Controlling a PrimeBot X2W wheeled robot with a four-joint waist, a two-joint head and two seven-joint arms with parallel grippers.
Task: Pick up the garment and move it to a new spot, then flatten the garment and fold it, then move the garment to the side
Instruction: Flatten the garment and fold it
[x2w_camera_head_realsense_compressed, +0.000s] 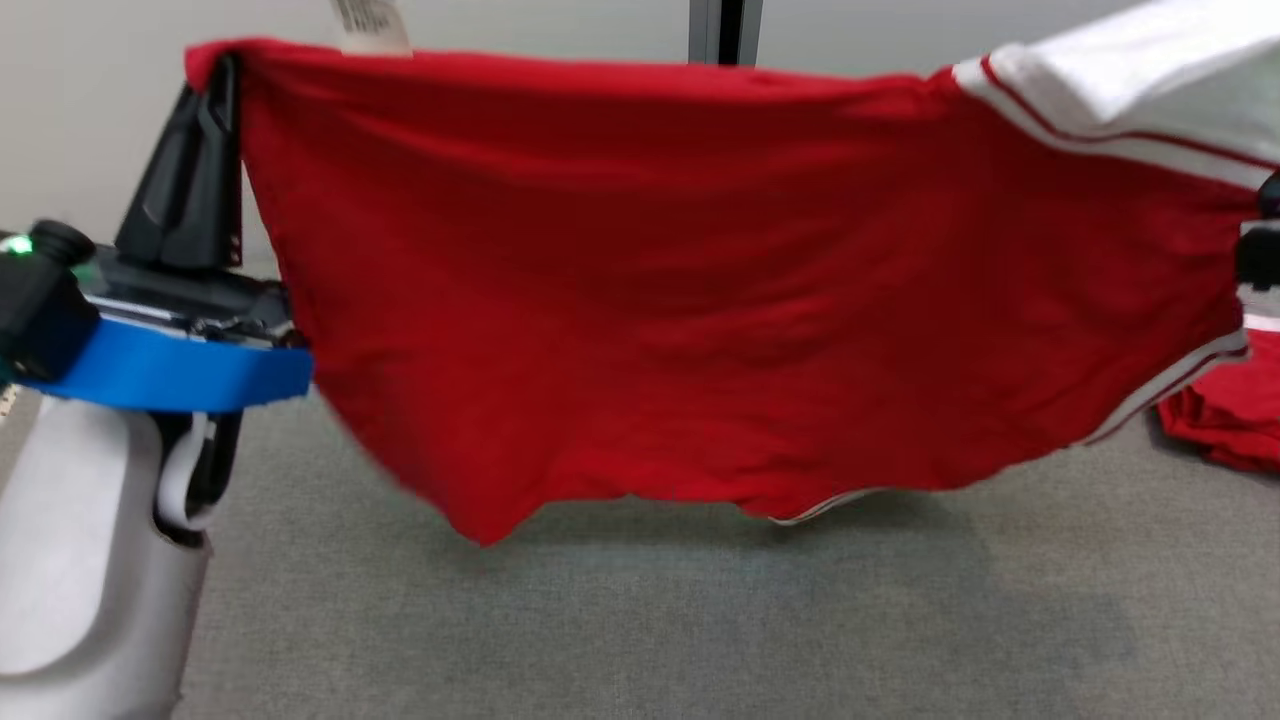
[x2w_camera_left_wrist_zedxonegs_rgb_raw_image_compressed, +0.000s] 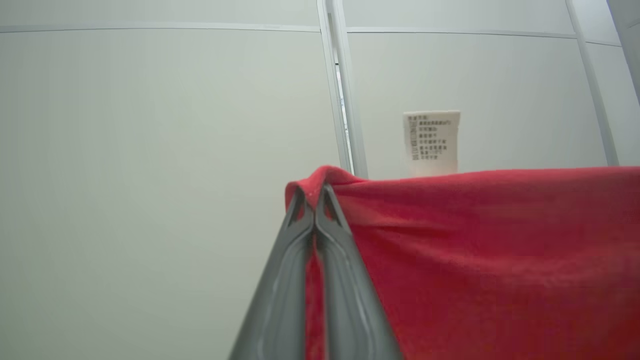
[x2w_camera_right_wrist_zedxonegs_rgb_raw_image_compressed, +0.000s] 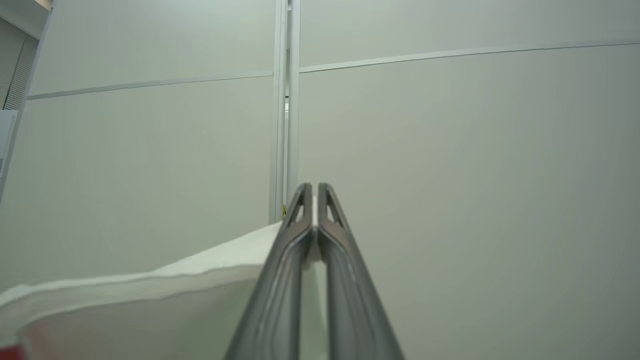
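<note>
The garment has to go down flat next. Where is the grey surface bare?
Bare: the wide grey surface below the hanging garment, from the left forearm across to the lower right. Crowded: the right edge, where another red cloth lies.

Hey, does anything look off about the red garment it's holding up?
The garment hangs askew: its lower edge sags toward the left gripper and rises toward the right gripper. A white care label sticks up above the held top edge.
</note>
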